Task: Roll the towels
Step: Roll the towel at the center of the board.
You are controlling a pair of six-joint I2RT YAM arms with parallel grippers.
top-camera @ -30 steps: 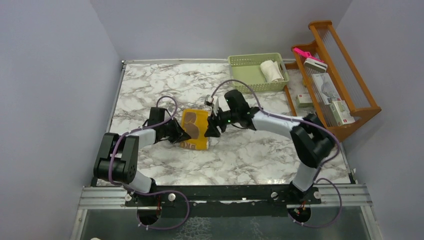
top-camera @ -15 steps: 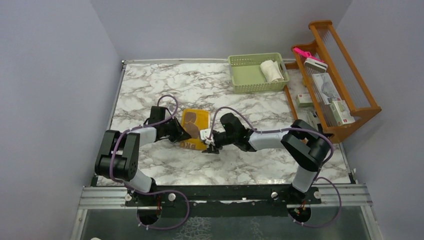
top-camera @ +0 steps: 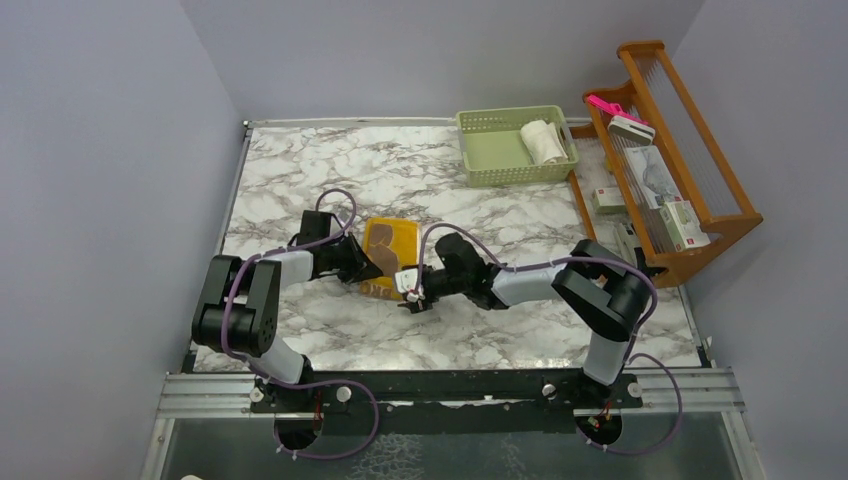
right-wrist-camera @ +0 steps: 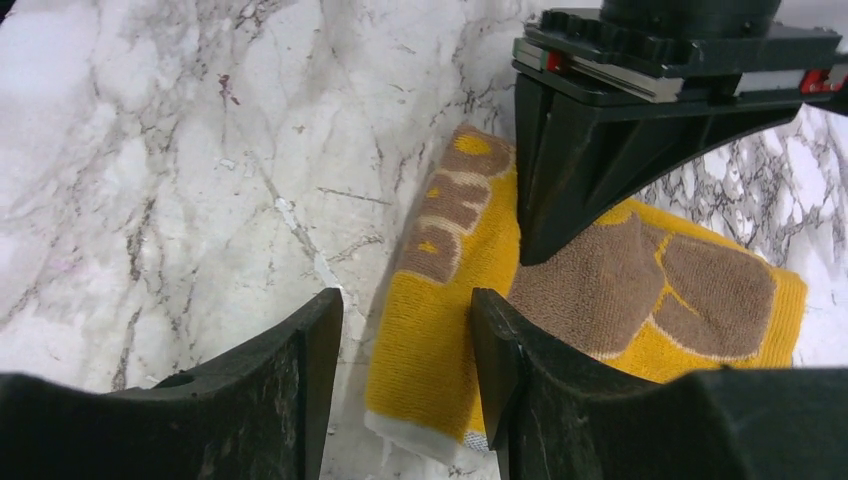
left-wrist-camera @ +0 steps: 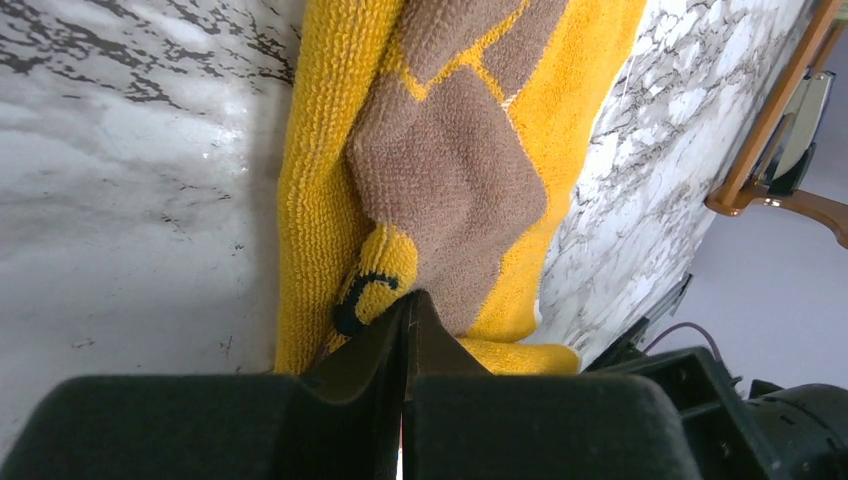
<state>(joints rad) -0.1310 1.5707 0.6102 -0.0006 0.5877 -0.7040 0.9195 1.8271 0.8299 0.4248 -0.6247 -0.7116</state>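
The mustard-yellow towel [top-camera: 386, 243] with the brown bear print lies mid-table, its near end folded over. My left gripper [top-camera: 371, 263] is shut, its tips [left-wrist-camera: 410, 299] pressed down on the towel [left-wrist-camera: 450, 170] at the bear print. It also shows in the right wrist view [right-wrist-camera: 620, 130]. My right gripper [top-camera: 409, 297] is open and low at the towel's near end. Its jaws [right-wrist-camera: 405, 300] straddle the folded yellow edge [right-wrist-camera: 440, 320] without closing. The cream-white towel [top-camera: 543, 141] lies rolled in the green basket.
The pale green basket [top-camera: 470, 150] stands at the back right of the marble table [top-camera: 300, 170]. A wooden rack [top-camera: 728, 205] with boxes and a pink brush stands along the right edge. Both arms meet closely at the towel.
My right gripper has swung from the towel's right side down to its near end and lowered over the edge. The left gripper has stayed on the towel.
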